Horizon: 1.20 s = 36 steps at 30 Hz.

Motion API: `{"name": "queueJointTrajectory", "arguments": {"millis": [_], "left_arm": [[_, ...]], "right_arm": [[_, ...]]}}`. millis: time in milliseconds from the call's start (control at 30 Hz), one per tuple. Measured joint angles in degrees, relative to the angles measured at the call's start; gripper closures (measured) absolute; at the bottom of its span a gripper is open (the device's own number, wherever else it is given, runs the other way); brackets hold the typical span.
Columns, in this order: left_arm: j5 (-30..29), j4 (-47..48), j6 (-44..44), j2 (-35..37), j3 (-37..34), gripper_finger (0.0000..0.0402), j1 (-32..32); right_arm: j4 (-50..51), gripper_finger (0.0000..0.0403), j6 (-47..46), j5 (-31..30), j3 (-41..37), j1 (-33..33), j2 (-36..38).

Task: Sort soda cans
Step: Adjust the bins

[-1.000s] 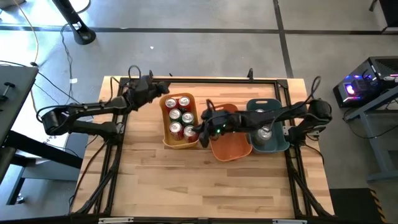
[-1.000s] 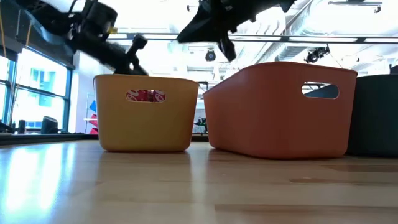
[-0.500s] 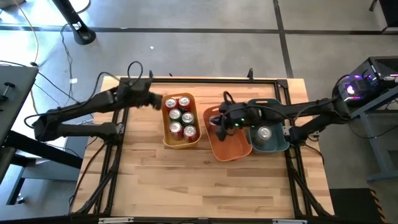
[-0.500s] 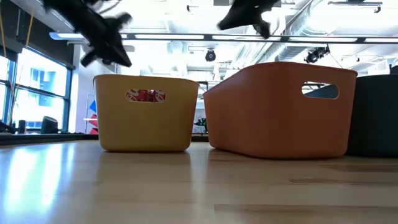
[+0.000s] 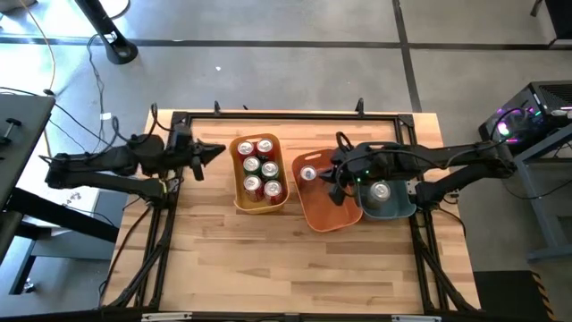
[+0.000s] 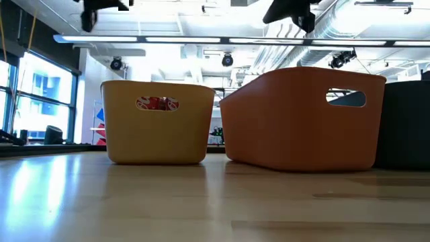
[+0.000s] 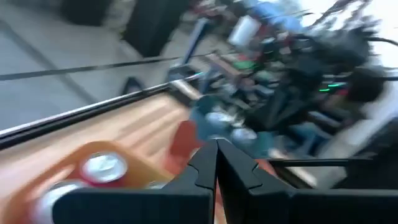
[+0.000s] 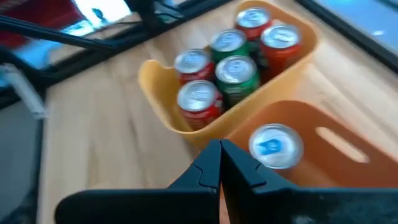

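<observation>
The left pincer (image 5: 217, 150) hangs above the table (image 5: 268, 259) near its left edge, just beside the yellow bin (image 5: 239, 199), its fingers pressed together and holding nothing. The yellow bin stands toward the far edge, left of the middle, and carries six soda cans (image 5: 259, 166) upright, red and green ones with silver tops. Close beside it on the right is the orange bin (image 5: 331, 217), with one silver-topped can (image 5: 308, 174) standing in its far left corner. The right pincer (image 5: 334, 174) hovers over the orange bin just beside that can, its fingers together and empty. At the right end stands the teal bin (image 5: 398, 210), with two silver cans (image 5: 381, 190) inside.
</observation>
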<state>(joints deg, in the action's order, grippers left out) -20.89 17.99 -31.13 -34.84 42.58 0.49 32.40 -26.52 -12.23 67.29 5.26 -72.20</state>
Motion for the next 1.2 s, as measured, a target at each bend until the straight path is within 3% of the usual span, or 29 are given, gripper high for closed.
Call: {"name": "queueJointTrajectory", "arguments": {"millis": [167,267,400,533,733,833,1000,1200], "left_arm": [[7.26,-23.59,0.18,0.05,-12.45,0.0401,-1.46],[9.53,-38.06,-1.68,1.12,-20.28,0.0401,-1.39],[9.67,-47.82,-2.64,4.70,-28.57,0.0402,-0.66],[10.29,-50.94,-3.29,10.21,-34.60,0.0401,0.76],[13.41,-51.50,-6.69,16.55,-41.78,0.0401,1.44],[14.37,-47.15,-7.41,18.34,-41.91,0.0402,1.47],[19.01,-49.13,-7.97,18.83,-41.89,0.0402,1.48],[22.15,-49.30,-10.34,18.78,-41.89,0.0402,1.46]], "right_arm": [[-11.80,0.0403,-5.67,3.77,-7.23,1.32,3.22],[-19.48,0.0403,-11.17,-0.19,-13.18,4.18,7.69],[-25.11,0.0403,-15.34,-5.96,-18.90,7.95,13.02],[-27.54,0.0403,-16.74,-10.24,-20.39,9.96,16.09],[-29.23,0.0403,-15.89,-10.52,-20.41,9.03,16.43],[-28.46,0.0403,-16.54,-10.52,-20.41,8.20,16.37],[-27.96,0.0403,-17.55,-10.02,-20.41,7.75,16.39],[-19.64,0.0403,-26.97,0.60,-20.41,8.23,15.65]]}}
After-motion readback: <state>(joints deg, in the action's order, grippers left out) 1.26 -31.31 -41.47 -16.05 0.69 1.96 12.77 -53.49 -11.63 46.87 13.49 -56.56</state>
